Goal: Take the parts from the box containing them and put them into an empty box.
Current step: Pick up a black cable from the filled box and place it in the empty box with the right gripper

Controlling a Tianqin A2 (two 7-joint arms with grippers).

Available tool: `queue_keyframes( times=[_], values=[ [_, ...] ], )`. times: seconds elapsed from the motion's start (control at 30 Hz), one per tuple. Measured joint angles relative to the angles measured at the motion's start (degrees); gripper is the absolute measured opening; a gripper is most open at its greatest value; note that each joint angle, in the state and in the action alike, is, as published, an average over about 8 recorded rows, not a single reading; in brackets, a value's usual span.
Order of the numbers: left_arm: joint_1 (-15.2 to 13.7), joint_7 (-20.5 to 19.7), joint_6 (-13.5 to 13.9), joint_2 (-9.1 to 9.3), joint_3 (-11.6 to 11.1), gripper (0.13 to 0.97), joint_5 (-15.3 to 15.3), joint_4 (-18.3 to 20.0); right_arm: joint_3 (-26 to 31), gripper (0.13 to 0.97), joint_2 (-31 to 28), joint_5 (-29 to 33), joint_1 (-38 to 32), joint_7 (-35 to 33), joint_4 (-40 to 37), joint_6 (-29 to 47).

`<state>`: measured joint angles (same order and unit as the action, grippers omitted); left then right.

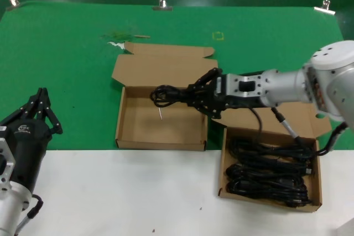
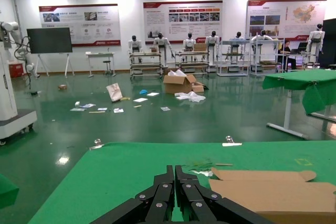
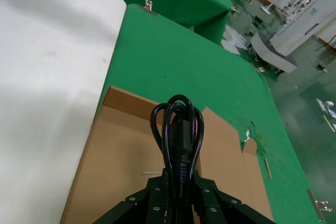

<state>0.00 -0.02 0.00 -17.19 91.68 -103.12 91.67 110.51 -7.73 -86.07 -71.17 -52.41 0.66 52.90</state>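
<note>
Our right gripper (image 1: pixel 194 96) has its fingers closed on one coiled power cord (image 1: pixel 166 95), holding it over the empty box (image 1: pixel 160 136). The cord looks soft and floppy, so we grip mid-bundle. The left gripper (image 1: pixel 40 109) waits closed at the tabletop edge.

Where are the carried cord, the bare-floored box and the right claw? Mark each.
carried cord (image 1: pixel 164 94), head view, on its looped end.
bare-floored box (image 1: pixel 145 127), head view, on its brown floor.
right claw (image 1: pixel 194 96), head view, between its fingertips, shut on the cord.
</note>
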Motion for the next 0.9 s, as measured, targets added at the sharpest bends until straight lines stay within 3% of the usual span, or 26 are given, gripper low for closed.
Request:
queue_keyframes(
  times=[0.63, 0.77, 0.9],
  values=[
    [0.0, 0.0, 0.0, 0.0, 0.0, 0.151, 0.0, 0.0, 0.8, 0.213, 7.0, -0.1, 3.8, -3.5, -0.1, -12.4],
    [0.0, 0.0, 0.0, 0.0, 0.0, 0.151, 0.0, 0.0, 3.8, 0.213, 7.4, -3.5, 4.8, -4.1, 0.5, -14.1],
    [0.0, 0.0, 0.0, 0.0, 0.0, 0.151, 0.0, 0.0, 10.6, 0.213, 7.6, -10.8, 5.8, -4.6, 1.6, -15.3]
  ],
)
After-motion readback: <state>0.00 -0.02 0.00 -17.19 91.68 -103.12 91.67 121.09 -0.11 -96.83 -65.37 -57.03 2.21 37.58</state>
